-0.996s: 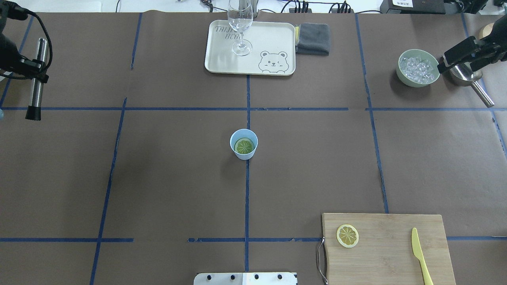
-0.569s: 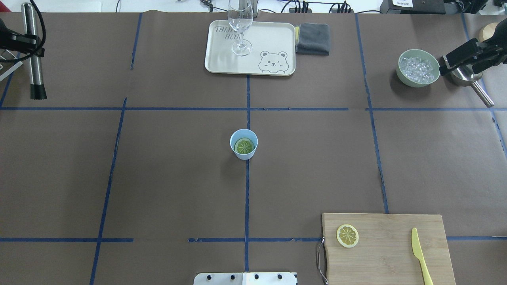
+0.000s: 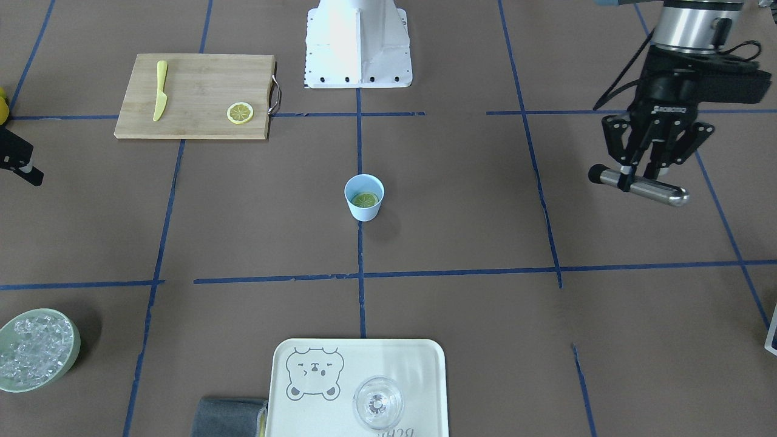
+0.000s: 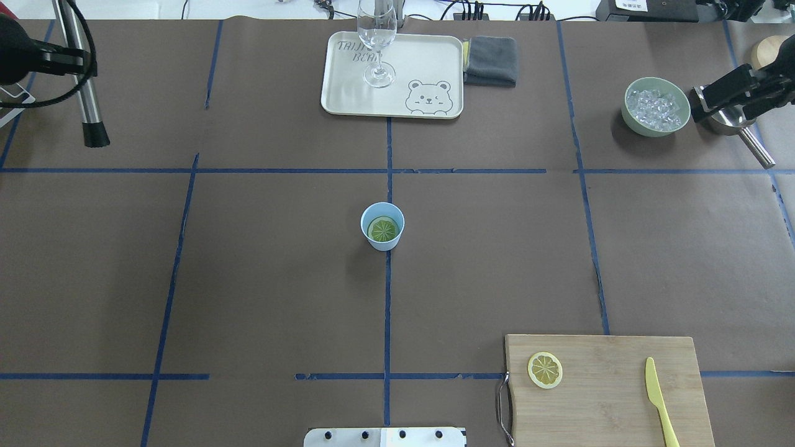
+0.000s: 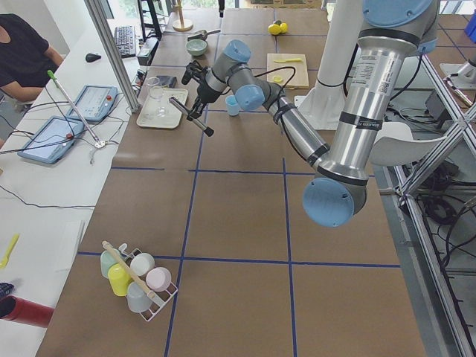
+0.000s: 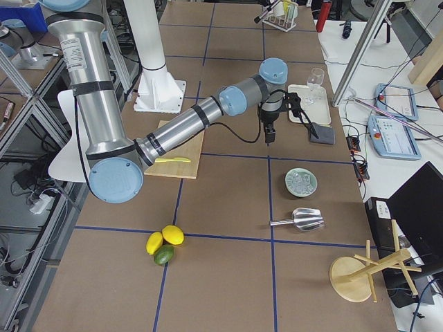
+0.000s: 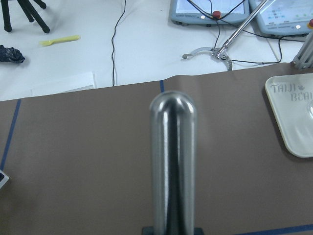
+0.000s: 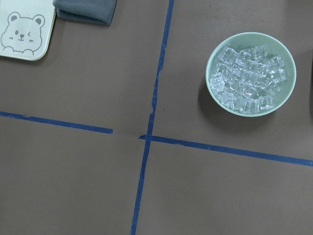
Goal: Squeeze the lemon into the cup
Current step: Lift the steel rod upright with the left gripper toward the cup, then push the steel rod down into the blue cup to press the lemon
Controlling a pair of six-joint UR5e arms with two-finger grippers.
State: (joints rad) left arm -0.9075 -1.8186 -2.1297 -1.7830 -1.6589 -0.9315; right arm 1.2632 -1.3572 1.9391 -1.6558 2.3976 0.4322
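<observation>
The lemon slice (image 4: pixel 382 230) is seen lying inside the blue cup (image 4: pixel 380 245), which is parked dead centre of the frame. A second slice (image 4: pixel 545 370) is left on the cutting board (image 4: pixel 608 397), lower right. A steel rod (image 3: pixel 661 193) is clamped tight in the left gripper (image 3: pixel 640 176). The right gripper (image 4: pixel 708 99) is held beside the ice bowl (image 4: pixel 649 131), upper right; its jaws can't be made out.

Around the matt light-blue plastic cup (image 3: pixel 364 213) are creased matt brown paper (image 4: pixel 279 279), a grainy pale wooden board (image 4: pixel 608 403), a clear glossy glass (image 4: pixel 376 37), soft grey cloth (image 4: pixel 490 60) and a mirror-polished metal rod (image 7: pixel 172 161).
</observation>
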